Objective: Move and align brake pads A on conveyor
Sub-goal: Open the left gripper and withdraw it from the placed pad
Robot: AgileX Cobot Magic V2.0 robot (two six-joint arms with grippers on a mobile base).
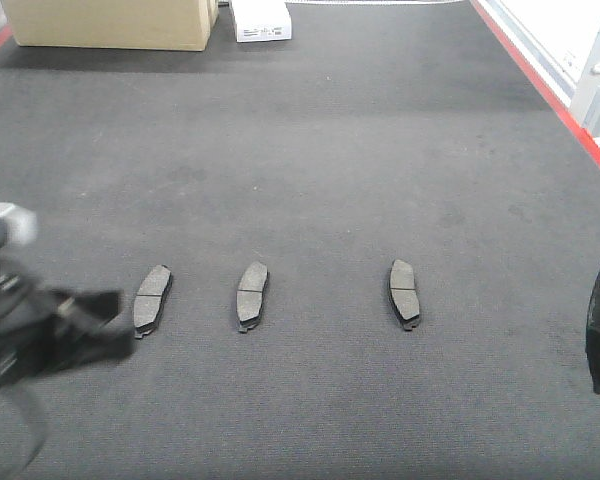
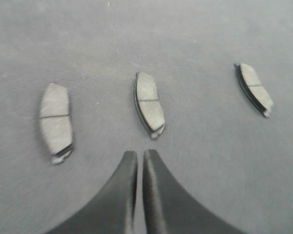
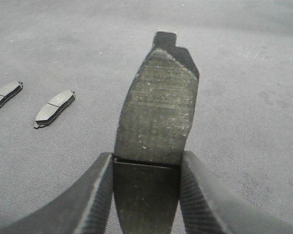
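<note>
1. Across the whole front view: charcoal felt conveyor (image 1: 330, 150), matte, faintly mottled, red strip (image 1: 545, 95) running down the right edge and showing again at the far left corner.
2. Far end: tan cardboard box (image 1: 110, 22) standing on the belt, small white box (image 1: 260, 18) just beside it; print on the white box too small to read.
3. Beyond the red strip on the right: white frame (image 1: 592, 70) and bright light, nothing more to make out.
4. Three brake pads A lying flat in a loose row, well apart: left pad (image 1: 152, 299), middle pad (image 1: 252, 295), right pad (image 1: 404, 292), each with a thin groove across, each tilted a little off the others. No markings legible on any.
5. Left gripper (image 2: 140, 158) hanging just short of the left pad, fingers (image 2: 118, 195) pressed nearly together, only a sliver between, nothing held. Blurred in front view.
6. Right gripper (image 3: 146, 163) raised over bare belt at the right side, fingers (image 3: 95, 195) clamped on a fourth pad (image 3: 158, 109), standing on edge out of the grip, rough face toward the camera.
</note>
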